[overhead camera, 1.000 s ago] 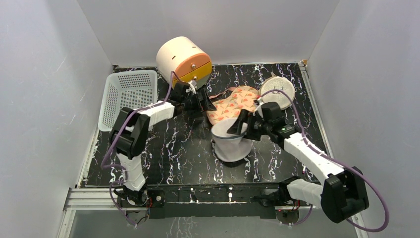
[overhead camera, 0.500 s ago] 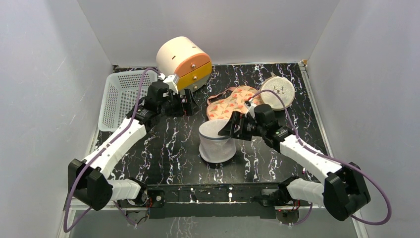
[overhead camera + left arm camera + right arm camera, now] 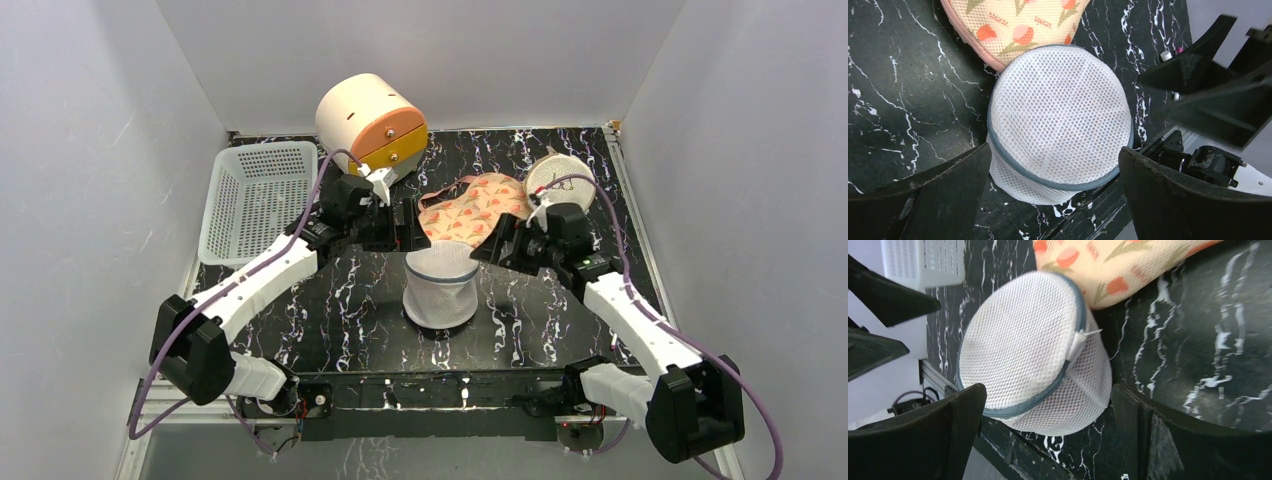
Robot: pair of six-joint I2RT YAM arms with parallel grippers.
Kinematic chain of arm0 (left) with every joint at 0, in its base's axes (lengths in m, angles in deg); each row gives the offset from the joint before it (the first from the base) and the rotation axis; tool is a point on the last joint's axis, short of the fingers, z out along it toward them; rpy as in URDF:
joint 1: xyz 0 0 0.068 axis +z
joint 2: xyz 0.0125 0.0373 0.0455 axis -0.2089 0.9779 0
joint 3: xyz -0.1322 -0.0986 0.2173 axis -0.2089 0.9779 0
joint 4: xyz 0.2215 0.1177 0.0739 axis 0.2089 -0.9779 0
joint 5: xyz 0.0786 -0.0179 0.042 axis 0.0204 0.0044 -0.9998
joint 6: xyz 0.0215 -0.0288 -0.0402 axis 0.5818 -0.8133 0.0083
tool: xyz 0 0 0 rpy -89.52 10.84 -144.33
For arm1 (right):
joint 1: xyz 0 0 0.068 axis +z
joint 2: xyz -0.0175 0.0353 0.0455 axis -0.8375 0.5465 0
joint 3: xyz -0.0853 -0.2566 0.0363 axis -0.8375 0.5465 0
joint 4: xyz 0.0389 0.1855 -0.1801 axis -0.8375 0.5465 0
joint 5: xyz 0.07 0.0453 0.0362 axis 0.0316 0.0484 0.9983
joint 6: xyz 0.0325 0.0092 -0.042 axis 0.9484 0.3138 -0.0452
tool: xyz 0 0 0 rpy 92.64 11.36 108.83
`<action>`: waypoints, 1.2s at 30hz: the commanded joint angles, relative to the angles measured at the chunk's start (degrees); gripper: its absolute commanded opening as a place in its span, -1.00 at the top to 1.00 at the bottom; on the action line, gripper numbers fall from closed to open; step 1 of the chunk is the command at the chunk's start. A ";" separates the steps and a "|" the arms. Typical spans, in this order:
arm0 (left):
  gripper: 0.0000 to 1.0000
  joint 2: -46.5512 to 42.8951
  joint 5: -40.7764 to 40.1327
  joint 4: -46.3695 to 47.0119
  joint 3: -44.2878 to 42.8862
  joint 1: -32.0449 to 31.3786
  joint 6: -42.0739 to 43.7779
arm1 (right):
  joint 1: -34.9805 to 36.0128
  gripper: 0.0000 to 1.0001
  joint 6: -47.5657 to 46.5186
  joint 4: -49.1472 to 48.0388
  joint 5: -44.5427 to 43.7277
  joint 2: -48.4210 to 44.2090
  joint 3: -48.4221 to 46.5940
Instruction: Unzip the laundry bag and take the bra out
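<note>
Beneath the 2 grippers, the laundry bag [image 3: 440,288] is seen standing upright on the black marbled table [image 3: 340,320], its flat mesh top facing up. The left gripper [image 3: 415,222] is held just behind the bag's left side and the right gripper [image 3: 487,248] just behind its right side. Both are spread wide, with nothing gripped.

In the left wrist view, the bag [image 3: 1060,120] is framed between the 2 wide-set fingers [image 3: 933,195] of the left gripper [image 3: 1053,165], apart from both, and the blue-grey band is shown running unbroken round the rim. The dark fingers of the other gripper are caught at the upper right.

Only in the right wrist view is a white zip pull [image 3: 1079,342] shown on the band, on the side of the bag [image 3: 1028,350] nearer a flower-printed garment [image 3: 1118,265]. That garment lies past the right gripper [image 3: 1048,400] and appears to touch the bag's rim.

The top view takes in a white basket [image 3: 255,190] left of the left gripper, a cream and orange drawer box [image 3: 370,120] beyond it, and a round beige pouch [image 3: 560,180] beyond the right gripper.
</note>
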 commanded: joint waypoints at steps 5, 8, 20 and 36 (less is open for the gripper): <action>-0.97 -5.84 -9.17 -3.07 1.69 -0.64 -1.41 | 19.91 -0.96 7.88 -14.49 -0.57 8.02 0.53; -0.97 -9.14 -13.26 -5.01 2.41 -0.61 -1.98 | 25.42 -0.96 11.66 -22.95 -0.29 12.10 -0.55; -0.97 -7.40 -10.85 -7.10 0.64 -0.59 -0.25 | 18.60 -0.96 4.98 -16.61 -5.30 5.11 -0.31; -0.92 6.13 -6.58 -10.85 -8.87 -7.34 5.41 | 5.88 -0.96 -2.99 -2.89 -7.38 -1.47 -1.90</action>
